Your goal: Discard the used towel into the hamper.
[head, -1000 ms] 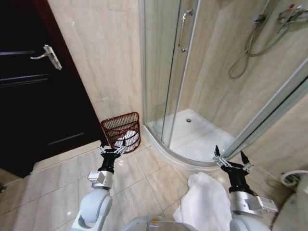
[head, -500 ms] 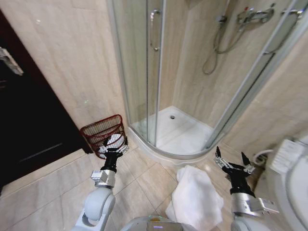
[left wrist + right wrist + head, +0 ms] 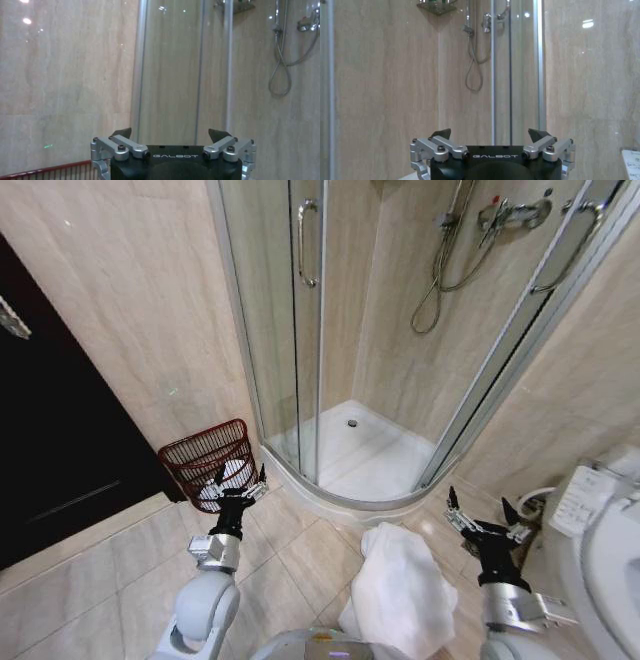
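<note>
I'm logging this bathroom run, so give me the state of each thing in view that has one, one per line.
towel: crumpled on the floor tiles beside the shower tray, not held.
hamper: upright by the wall, something white already inside.
shower door: slid open, tray dry-looking and bare.
dark door: closed, as far as it shows.
left gripper: open, empty, raised in front of the hamper.
right gripper: open, empty, raised beside the towel.

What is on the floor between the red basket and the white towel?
Just bare floor tiles, seen in the head view. The hamper stands by the wall; the towel lies near the shower's curved step.
</note>
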Tool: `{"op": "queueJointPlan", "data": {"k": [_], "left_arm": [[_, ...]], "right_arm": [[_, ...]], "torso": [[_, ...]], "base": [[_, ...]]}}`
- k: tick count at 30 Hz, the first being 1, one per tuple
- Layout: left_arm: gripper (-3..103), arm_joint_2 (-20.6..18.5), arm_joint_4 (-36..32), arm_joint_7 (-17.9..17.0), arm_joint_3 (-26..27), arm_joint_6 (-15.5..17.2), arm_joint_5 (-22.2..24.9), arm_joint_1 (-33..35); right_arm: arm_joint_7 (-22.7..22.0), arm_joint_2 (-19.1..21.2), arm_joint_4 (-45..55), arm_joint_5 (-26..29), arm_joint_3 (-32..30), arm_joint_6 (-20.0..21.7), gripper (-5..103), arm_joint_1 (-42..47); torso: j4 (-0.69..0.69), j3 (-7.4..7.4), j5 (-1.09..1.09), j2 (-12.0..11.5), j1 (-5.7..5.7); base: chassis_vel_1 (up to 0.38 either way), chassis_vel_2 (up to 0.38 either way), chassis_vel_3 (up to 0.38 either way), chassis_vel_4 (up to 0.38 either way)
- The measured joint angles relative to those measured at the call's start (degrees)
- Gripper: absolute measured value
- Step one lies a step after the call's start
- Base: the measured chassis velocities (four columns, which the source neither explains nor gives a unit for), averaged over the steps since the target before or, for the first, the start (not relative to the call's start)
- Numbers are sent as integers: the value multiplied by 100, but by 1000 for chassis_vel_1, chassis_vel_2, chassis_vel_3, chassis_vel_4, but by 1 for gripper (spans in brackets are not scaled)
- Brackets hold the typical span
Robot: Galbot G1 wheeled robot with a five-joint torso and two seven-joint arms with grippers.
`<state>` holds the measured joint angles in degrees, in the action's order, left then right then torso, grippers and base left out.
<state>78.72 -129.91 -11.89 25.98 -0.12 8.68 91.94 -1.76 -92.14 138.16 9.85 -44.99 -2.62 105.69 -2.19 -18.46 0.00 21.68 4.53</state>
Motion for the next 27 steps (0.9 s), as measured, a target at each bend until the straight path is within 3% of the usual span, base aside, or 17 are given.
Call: {"op": "queueJointPlan", "data": {"k": [6,13,27], "left_arm": [[100,-11,16,-286,-102,-19,-8,-73],[100,-27,-100,-362,-136,265,-13,-104],[100,-45,-62,-456,-166,436,140,-282]], "right_arm": [[-1,0,-46,44,-19,-142,100,17],[-8,0,-63,46,-24,-237,100,-2],[35,0,26,-199,34,56,100,-190]], "torso": [[1,0,3,0,1],[0,-8,0,11,4],[2,-199,1,330,131]], "base": [[-155,-145,136,126],[-35,-45,50,38],[7,3,-8,-1]]}}
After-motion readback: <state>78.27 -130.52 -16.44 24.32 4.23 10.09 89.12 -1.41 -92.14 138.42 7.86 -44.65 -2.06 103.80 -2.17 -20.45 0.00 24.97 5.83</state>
